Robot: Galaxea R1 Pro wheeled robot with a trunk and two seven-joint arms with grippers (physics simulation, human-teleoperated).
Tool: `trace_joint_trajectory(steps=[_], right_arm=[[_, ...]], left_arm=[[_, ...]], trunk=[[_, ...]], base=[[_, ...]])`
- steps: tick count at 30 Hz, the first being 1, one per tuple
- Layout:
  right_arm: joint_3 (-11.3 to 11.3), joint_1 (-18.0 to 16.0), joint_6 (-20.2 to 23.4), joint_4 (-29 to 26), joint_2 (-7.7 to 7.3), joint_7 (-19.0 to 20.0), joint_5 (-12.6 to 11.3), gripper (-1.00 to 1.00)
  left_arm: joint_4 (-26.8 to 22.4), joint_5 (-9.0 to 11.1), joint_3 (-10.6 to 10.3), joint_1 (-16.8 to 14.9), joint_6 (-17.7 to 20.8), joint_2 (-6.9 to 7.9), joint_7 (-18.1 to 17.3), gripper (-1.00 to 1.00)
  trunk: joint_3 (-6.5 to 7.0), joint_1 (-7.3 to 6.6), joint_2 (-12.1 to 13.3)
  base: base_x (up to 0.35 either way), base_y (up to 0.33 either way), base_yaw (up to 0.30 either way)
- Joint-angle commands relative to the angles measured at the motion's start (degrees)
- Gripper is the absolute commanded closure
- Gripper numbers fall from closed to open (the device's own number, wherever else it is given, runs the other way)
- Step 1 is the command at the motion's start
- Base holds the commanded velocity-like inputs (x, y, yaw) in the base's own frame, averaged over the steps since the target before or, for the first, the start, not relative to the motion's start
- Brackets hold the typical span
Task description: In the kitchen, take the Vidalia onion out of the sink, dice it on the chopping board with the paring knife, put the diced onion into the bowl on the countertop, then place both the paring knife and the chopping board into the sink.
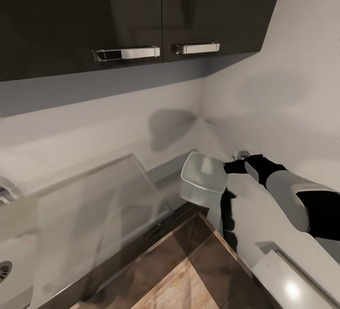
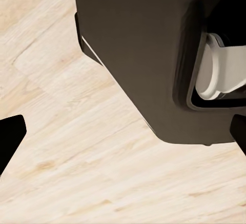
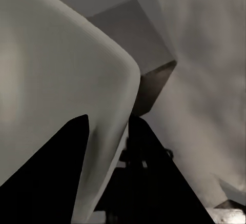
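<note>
Holding the bowl [image 1: 204,175] by its rim, my right gripper [image 1: 230,166] has it lifted off the countertop [image 1: 264,233] and roughly upright, in the corner where the two grey worktops meet under the dark cabinets [image 1: 141,12]. In the right wrist view the white wall of the bowl [image 3: 61,96] runs between my two dark fingers [image 3: 51,167], so I judge the grasp clenched on the rim. The sink [image 1: 9,252] lies off to my left, its drain just visible at the edge of the head view and its flat drainboard [image 1: 94,205] stretching toward the corner. My left gripper [image 2: 123,147] hangs low over the light wood floor [image 2: 77,131] beside my own dark base [image 2: 143,55]; its fingers appear spread and nothing sits between them. I see no onion, knife or board from here, so I cannot say where they lie. The risk, as I judge it, is the thin rim pinch: a bowl held at one edge can rotate or slip out if I swing the arm quickly. The walls stand close on two sides, so a wide turn could knock the bowl against them. Anything inside would stay in at this angle, though I cannot tell whether it holds anything.
</note>
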Motion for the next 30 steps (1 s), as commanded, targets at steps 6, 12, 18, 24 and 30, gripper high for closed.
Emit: trace_joint_trajectory(steps=[6, 12, 18, 24, 30], right_arm=[[0.3, 0.0, 0.2, -0.1, 0.62, 0.3, 0.1, 1.00], [0.3, 0.0, 0.2, -0.1, 0.52, 0.3, 0.1, 1.00], [0.3, 0.0, 0.2, -0.1, 0.62, 0.3, 0.1, 1.00], [0.3, 0.0, 0.2, -0.2, 0.64, 0.3, 0.1, 1.00], [0.3, 0.0, 0.2, -0.1, 0.71, 0.4, 0.1, 1.00]], left_arm=[[0.2, 0.6, -0.5, -0.1, -0.1, 0.18, -0.3, -1.00], [0.2, 0.6, -0.5, -0.1, -0.2, 0.19, -0.3, -1.00], [0.2, 0.6, -0.5, -0.1, -0.2, 0.19, -0.3, -1.00], [0.2, 0.6, -0.5, -0.1, -0.1, 0.21, -0.4, -1.00], [0.2, 0.6, -0.5, -0.1, -0.1, 0.19, -0.5, -1.00]], trunk=[[0.45, 0.03, -0.1], [0.99, 0.03, -0.1], [1.54, 0.03, -0.1], [2.09, 0.03, -0.1], [2.63, 0.03, -0.1]], base=[[0.000, 0.000, 0.000], [0.000, 0.000, 0.000], [0.000, 0.000, 0.000], [-0.007, 0.000, 0.000], [-0.243, 0.000, 0.000]])
